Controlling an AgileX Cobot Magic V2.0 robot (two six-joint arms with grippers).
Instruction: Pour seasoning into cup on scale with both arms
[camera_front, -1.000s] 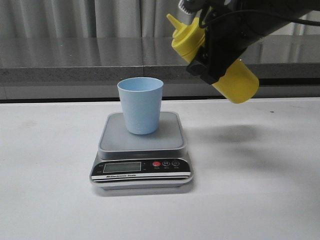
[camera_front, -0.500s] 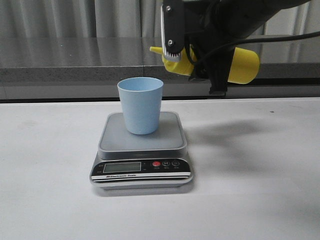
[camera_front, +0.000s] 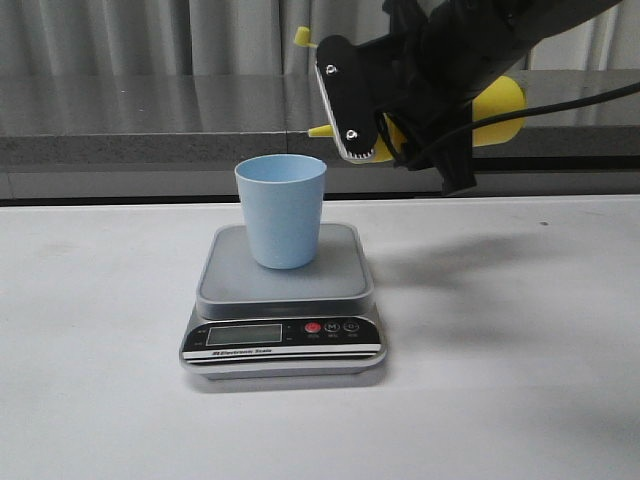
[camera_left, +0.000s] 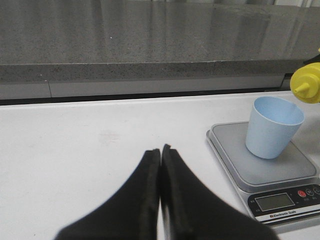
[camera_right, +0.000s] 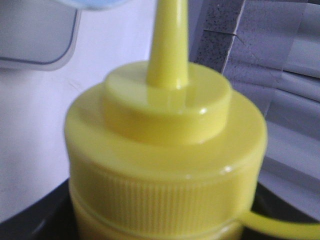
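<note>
A white tabletop (camera_front: 520, 400) is backed by a grey stone ledge (camera_front: 150, 115) and pale curtains. The scale (camera_front: 284, 300) rests on the tabletop, and the cup (camera_front: 281, 210) stands upright on its platform, set toward the rear. The bottle (camera_front: 480, 112) is held roughly horizontal above and to the right of the cup by the right claw (camera_front: 400, 105), which is clamped around its body; the nozzle tip (camera_front: 318, 131) is seen just above and beside the cup's right rim rather than clearly over the opening. A spill onto the platform or tabletop is judged the main risk, caused by tilting or squeezing before the nozzle is centred over the opening. The cup could also be tipped if its rim is struck by the nozzle or the claw, since it is light and narrow at the base. An overshoot in weight is possible if the squeeze is too firm. The left claw (camera_left: 160, 155) is pressed together on nothing, high over the tabletop, well apart from the scale. The bottle is opaque yellow with a ribbed cap, a tapered nozzle and a thin cap tether (camera_right: 270, 222).
</note>
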